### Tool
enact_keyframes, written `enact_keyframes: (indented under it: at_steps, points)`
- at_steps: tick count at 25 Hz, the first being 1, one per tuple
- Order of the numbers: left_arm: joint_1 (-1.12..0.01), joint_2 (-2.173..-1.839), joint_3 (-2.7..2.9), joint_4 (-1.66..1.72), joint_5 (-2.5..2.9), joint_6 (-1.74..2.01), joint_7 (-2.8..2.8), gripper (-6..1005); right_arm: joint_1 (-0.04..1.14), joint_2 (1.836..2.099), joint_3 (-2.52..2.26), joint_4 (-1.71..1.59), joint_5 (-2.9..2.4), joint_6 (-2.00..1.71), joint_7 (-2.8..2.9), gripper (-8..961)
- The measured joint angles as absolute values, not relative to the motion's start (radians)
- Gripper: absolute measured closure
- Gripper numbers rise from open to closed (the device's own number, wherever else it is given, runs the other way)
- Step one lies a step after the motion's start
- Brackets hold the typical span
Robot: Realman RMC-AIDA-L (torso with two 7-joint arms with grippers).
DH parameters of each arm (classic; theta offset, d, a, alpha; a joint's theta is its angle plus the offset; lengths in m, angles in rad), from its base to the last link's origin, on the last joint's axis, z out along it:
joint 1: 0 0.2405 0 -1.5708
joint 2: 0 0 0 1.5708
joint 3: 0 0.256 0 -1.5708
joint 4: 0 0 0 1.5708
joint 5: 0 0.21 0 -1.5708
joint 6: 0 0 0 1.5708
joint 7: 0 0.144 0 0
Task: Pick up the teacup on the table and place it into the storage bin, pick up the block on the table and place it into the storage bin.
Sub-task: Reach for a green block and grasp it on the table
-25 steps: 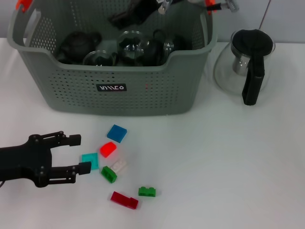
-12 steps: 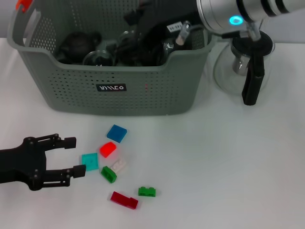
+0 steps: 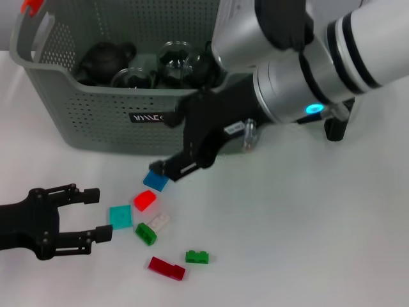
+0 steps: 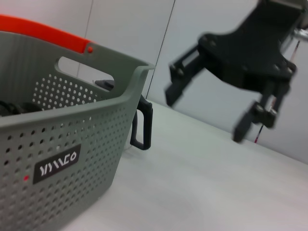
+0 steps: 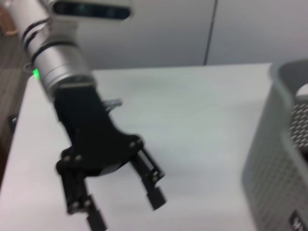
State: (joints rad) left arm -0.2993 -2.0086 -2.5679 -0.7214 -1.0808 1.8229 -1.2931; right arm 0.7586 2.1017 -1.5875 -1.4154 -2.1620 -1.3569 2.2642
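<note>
The grey-green storage bin (image 3: 96, 125) stands at the back of the table, also seen in the left wrist view (image 4: 57, 144). Glass teacups (image 3: 176, 61) and a dark teapot (image 3: 105, 57) lie inside it. Several small blocks are scattered in front of it: blue (image 3: 155, 181), red (image 3: 144, 200), teal (image 3: 120, 216), white (image 3: 160, 222), green (image 3: 146, 234). My right gripper (image 3: 167, 169) hangs open and empty high above the table; the left wrist view shows its fingers spread (image 4: 207, 115). My left gripper (image 3: 99, 213) rests open at the lower left, close to the teal block.
A glass carafe stands right of the bin, mostly hidden by my right arm; its black handle (image 3: 335, 131) shows. Another green block (image 3: 197, 257) and a dark red one (image 3: 167, 267) lie nearer the front edge. The right wrist view shows my left gripper (image 5: 127, 211) over bare white table.
My right arm has swung out of the bin and down in front of it, still high above the table. My left gripper has drifted slightly left.
</note>
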Motion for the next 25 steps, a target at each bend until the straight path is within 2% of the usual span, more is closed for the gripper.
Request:
enact_keyframes:
  at_steps: [13,25]
  points:
    - [-0.285,-1.994,-2.569,-0.727,-1.069,1.826,-1.289,169,0.779,2.100,-1.606,-1.398,-2.199,-1.482,2.267,114]
    - [-0.294,-1.974,-2.571,-0.729,-1.080,1.880,-1.279,170,0.860,2.100,-1.631,-1.200,-2.211,-1.506,2.272,116]
